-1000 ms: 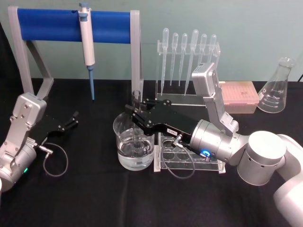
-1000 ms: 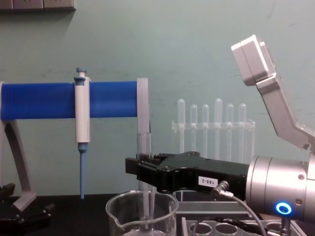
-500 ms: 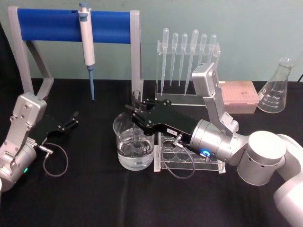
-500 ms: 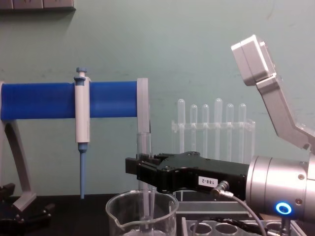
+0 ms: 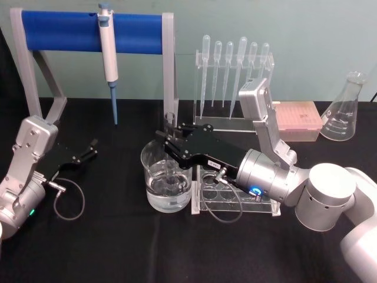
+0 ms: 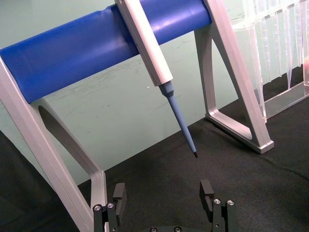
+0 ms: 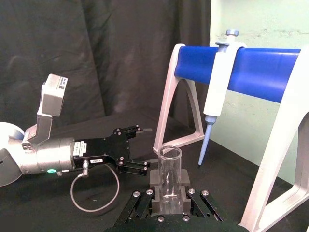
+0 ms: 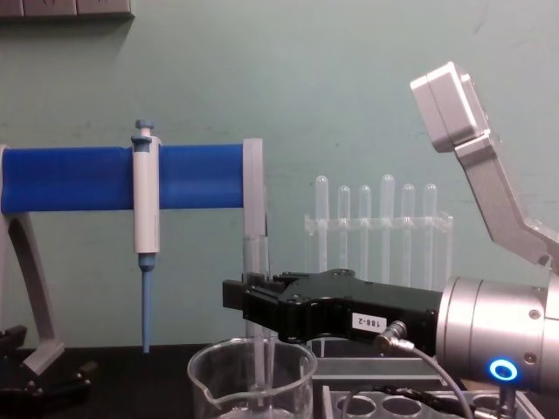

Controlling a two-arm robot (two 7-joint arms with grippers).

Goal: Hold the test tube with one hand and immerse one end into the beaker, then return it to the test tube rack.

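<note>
Head view: right pincer (image 5: 169, 143) sat center frame, clamped on the test tube (image 5: 169, 127), which stood upright with its lower end down inside the beaker (image 5: 167, 177), into the water. Left pincer (image 5: 89, 148) lay parked at left on the black surface (image 5: 106, 236), spread wide, holding nothing.

Chest view: test tube (image 8: 256, 262) ran vertical at center, rim above the right pincer (image 8: 249, 301), lower part dropping into the beaker (image 8: 251, 380) at bottom center. Long axis was plumb, so the exit looks like a straight lift; the rack (image 8: 419, 406) sat lower right, just beside the beaker.

Left wrist view: fingers (image 6: 206, 191) stood well apart.

Right wrist view: test tube (image 7: 169, 176) was gripped between the pads, open rim toward the camera.
</note>
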